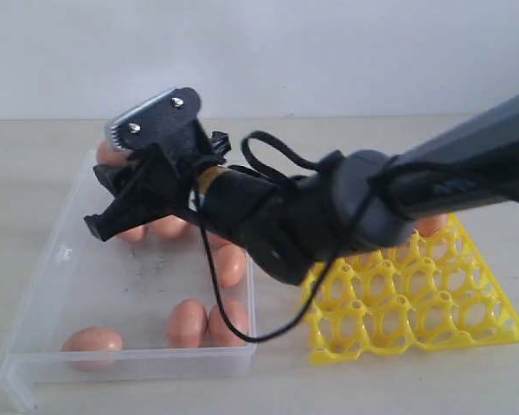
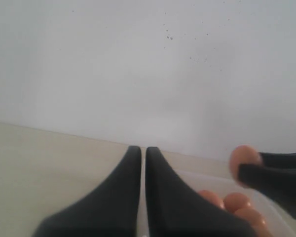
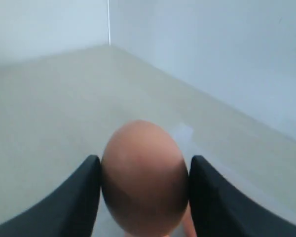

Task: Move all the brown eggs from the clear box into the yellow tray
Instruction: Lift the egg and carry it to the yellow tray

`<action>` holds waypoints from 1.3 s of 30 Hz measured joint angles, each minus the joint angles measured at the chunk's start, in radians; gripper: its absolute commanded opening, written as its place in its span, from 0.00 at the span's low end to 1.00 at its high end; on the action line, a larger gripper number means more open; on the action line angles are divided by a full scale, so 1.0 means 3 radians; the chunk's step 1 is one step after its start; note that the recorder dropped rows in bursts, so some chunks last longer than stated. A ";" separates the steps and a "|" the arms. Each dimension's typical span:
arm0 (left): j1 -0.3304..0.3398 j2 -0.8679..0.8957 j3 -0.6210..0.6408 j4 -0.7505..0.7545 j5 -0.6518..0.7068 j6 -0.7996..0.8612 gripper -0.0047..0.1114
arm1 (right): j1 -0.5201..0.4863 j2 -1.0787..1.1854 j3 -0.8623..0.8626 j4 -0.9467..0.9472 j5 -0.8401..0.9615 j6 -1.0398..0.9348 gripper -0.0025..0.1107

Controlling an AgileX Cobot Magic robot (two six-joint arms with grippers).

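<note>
Brown eggs (image 1: 187,322) smooth and matt, clear box (image 1: 121,363) and yellow tray (image 1: 415,333) plastic.

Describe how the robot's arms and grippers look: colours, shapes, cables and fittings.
The right arm is a thick, rounded dark-grey tube. A thin black cable loops under its wrist, which has a yellowish band. A grey plate with two screws and a toothed edge tops the right gripper; its fingers are black wedges. The left gripper has matching black tapered fingers.
</note>
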 measured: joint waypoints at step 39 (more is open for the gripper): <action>0.0000 0.0000 0.0000 0.0000 0.0000 0.0000 0.07 | -0.1854 -0.0450 0.1909 -0.2241 -0.0426 0.2168 0.02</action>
